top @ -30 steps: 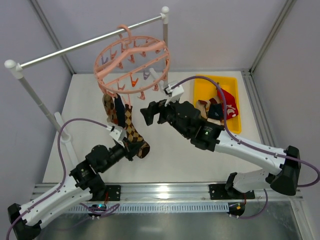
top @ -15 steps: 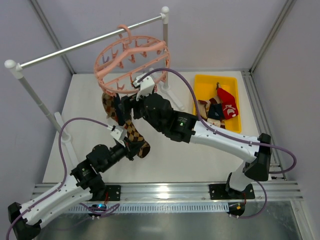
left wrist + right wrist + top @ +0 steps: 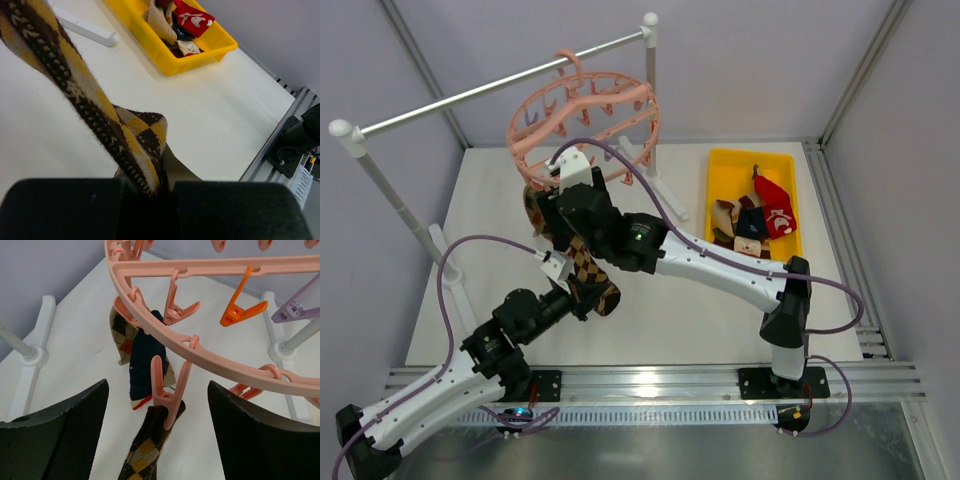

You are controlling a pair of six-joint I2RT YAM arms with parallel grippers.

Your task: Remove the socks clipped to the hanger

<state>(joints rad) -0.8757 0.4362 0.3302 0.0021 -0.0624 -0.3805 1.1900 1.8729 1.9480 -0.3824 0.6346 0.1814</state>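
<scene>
The salmon-pink hanger (image 3: 585,125) hangs from the rail, and its ring (image 3: 215,357) crosses the right wrist view. A brown-and-yellow argyle sock (image 3: 582,262) hangs from a pink clip (image 3: 167,400). My left gripper (image 3: 582,292) is shut on the sock's lower end (image 3: 95,107). My right gripper (image 3: 552,212) is open under the hanger, and its fingers (image 3: 70,435) stand on either side of that clip without touching it. A navy sock (image 3: 145,365) and another argyle sock (image 3: 121,335) hang clipped just behind.
A yellow bin (image 3: 718,175) at the right holds several loose socks; it also shows in the left wrist view (image 3: 150,40). The grey rail (image 3: 470,93) stands on white posts with flat bases (image 3: 448,262). Empty pink, orange and purple clips (image 3: 240,310) dangle from the ring.
My right arm has swung left from beside the yellow bin to under the hanger, bringing its open fingers around the clip on the argyle sock. The left gripper has kept its hold and not moved.
</scene>
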